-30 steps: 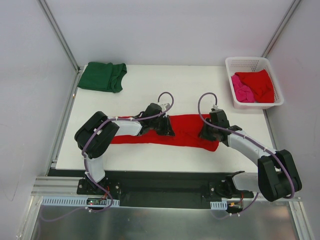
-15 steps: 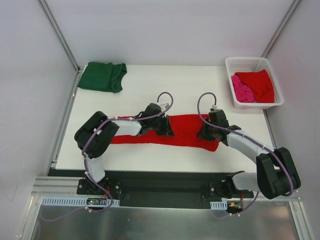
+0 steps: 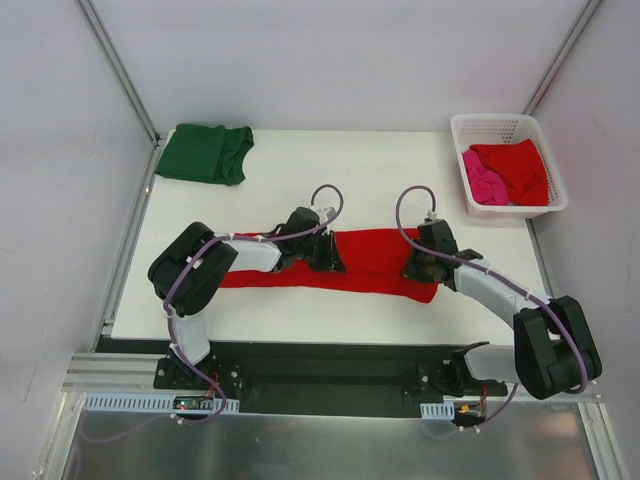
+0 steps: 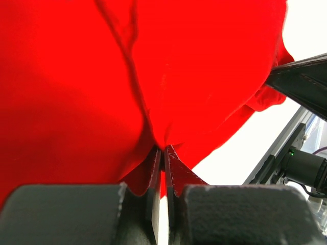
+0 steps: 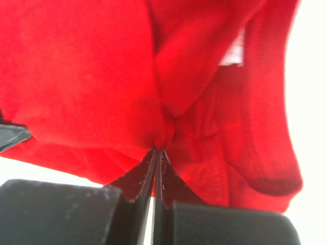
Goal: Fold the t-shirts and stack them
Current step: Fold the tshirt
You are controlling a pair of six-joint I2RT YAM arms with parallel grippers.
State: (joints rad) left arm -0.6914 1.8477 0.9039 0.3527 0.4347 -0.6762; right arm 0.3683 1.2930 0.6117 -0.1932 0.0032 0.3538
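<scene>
So, the left claw (image 4: 163, 151) is clamping a fold midway along the red t-shirt (image 3: 375, 262), and the right claw (image 5: 157, 151) is pinching cloth near its right end.

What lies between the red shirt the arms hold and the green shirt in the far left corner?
Nothing visible: only bare table separates the red t-shirt from the green t-shirt; the basket sits off to the right.
</scene>
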